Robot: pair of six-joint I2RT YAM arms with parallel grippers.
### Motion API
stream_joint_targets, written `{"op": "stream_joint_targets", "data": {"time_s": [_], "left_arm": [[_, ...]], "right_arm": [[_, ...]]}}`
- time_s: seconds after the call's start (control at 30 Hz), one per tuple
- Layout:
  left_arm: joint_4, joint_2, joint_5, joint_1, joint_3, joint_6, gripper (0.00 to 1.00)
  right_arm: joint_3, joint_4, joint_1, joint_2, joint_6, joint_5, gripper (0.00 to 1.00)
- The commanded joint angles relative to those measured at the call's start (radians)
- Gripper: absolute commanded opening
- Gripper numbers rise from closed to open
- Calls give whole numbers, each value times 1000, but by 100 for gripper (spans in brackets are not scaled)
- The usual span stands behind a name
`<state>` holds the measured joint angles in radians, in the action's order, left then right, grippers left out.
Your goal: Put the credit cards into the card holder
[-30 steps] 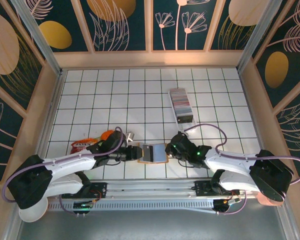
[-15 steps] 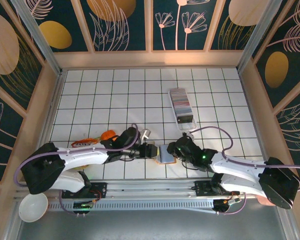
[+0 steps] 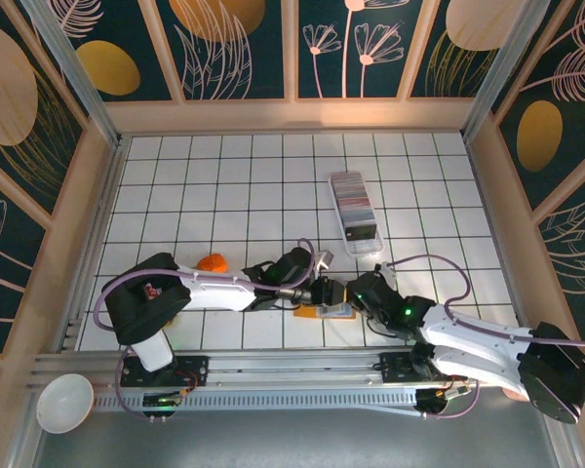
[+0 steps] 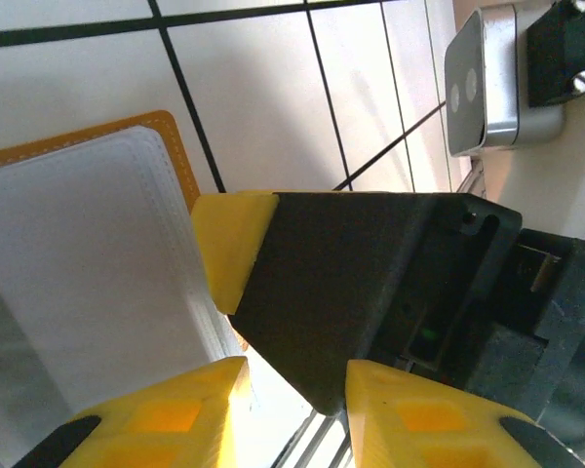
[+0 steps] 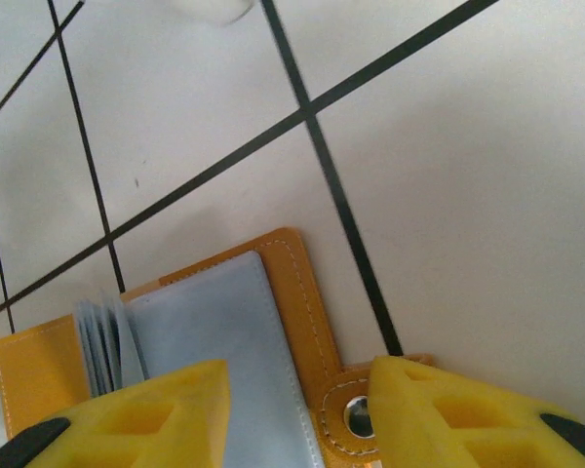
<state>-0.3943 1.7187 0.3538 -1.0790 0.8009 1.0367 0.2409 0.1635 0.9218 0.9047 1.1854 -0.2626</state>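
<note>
Your card holder is lying open on the desk, near the front edge, right between your two hands. Its orange-yellow leather side is facing down and its pale pockets are facing up.

Your left hand is hanging just over the holder with its fingers spread apart. It is pinching nothing. Your right hand is sitting at the holder's other edge, by the little clasp tab. Its fingers are spread too, and the edge of the holder is lying between them, not squeezed.

The credit cards are standing on edge in a row in the long clear tray, well apart from the holder, farther back on the desk. No card is showing in either hand. You cannot tell if any card is inside the pockets, so it looks like the job is only starting: the holder is open and ready, and the cards are waiting to be moved.

Counting up: one card holder, one clear tray, one row of cards too packed to count, one small orange thing at the left, and one white bowl down by the front corner.
</note>
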Motion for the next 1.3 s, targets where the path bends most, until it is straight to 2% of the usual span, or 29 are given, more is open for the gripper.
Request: {"op": "stream_joint_targets", "data": {"time_s": [0.0, 0.1, 0.23, 0.4, 0.53, 0.6, 0.67, 0.77, 0.83, 1.07, 1.2, 1.27], "left_arm": [[35, 2, -79, -3, 34, -14, 31], [174, -70, -201, -2, 56, -51, 33], [313, -128, -356, 13, 27, -9, 35], [315, -264, -444, 63, -117, 45, 37], [296, -258, -348, 82, -172, 26, 41], [252, -217, -243, 83, -172, 5, 40], [220, -181, -179, 80, -167, -7, 39], [205, -155, -151, 81, -167, -27, 40], [246, -134, -162, 79, -152, -42, 40], [208, -83, -103, 73, -149, -58, 38], [188, -73, -89, 70, -152, -45, 33], [177, -68, -87, 68, -149, -40, 23]], "right_arm": [[17, 142, -7, -8, 36, -55, 44], [38, 176, -12, -20, 22, -74, 48], [85, 245, -13, -29, -4, -114, 56], [143, 311, -18, -8, -47, -125, 57], [179, 361, -31, 13, -63, -130, 57], [189, 386, -40, 20, -69, -127, 56], [198, 416, -41, 20, -68, -132, 51], [196, 427, -43, 18, -72, -126, 41], [196, 432, -47, 19, -69, -120, 36], [196, 433, -60, 19, -77, -121, 16], [202, 443, -63, 14, -79, -128, 13], [202, 443, -66, 7, -83, -130, 11]]}}
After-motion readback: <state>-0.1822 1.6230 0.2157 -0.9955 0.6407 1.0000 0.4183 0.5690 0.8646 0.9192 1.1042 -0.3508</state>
